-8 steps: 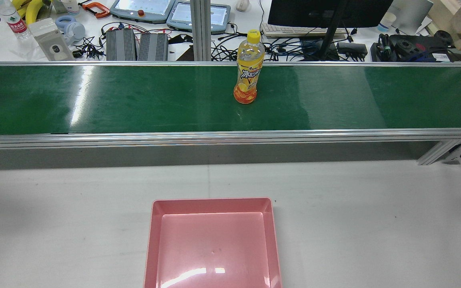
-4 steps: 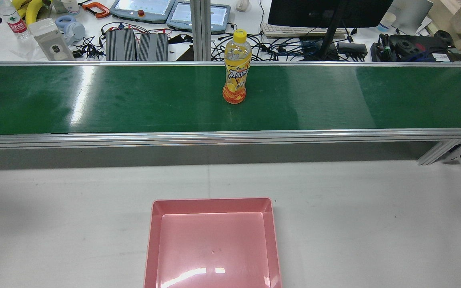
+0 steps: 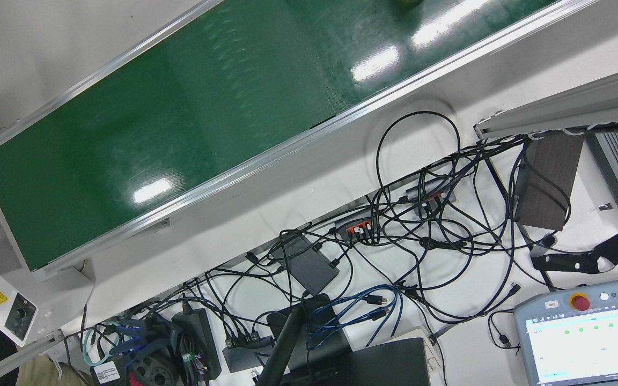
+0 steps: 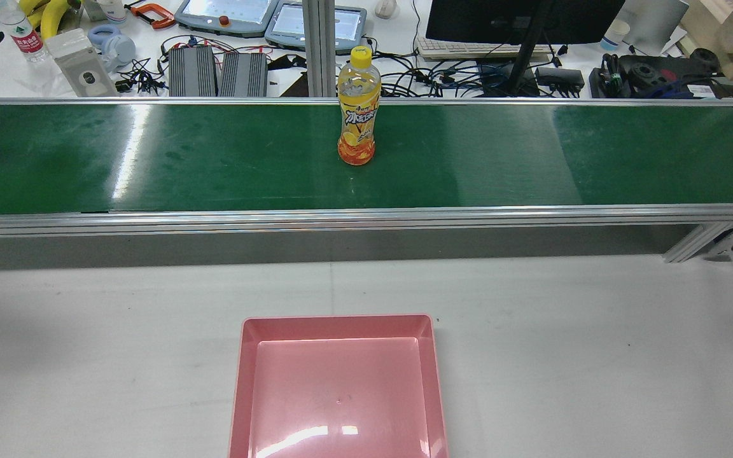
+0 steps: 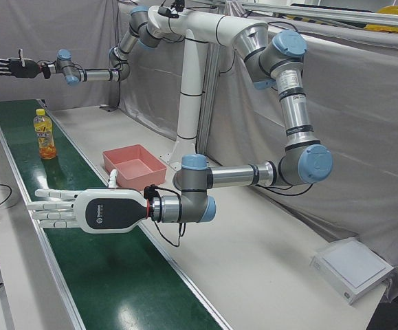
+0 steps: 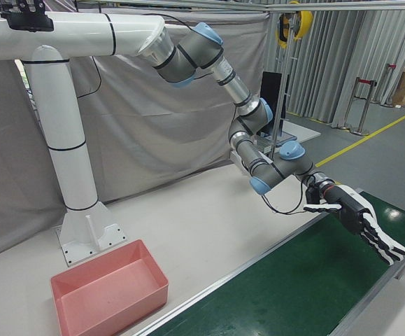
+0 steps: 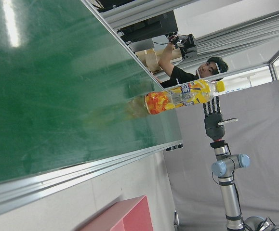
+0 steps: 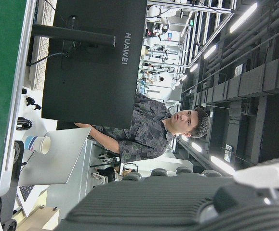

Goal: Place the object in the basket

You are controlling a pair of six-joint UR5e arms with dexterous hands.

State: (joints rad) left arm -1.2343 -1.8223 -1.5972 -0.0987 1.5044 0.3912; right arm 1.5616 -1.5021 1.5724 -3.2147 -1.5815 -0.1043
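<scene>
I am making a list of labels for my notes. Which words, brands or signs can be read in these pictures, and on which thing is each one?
"HUAWEI": back of the monitor.
"UNIVERSAL RO", cut off at the edge: tablet.
Yellow warning triangle: white control box.
Bottle label: characters too blurred to read.

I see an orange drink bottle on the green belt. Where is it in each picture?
Front view: not in it.
Rear view: orange drink bottle upright, top centre.
Left-front view: upper left.
Right-front view: not in it.
Left hand view: centre right, sideways.
Right hand view: not in it.
Shared landmark: green belt.
</scene>
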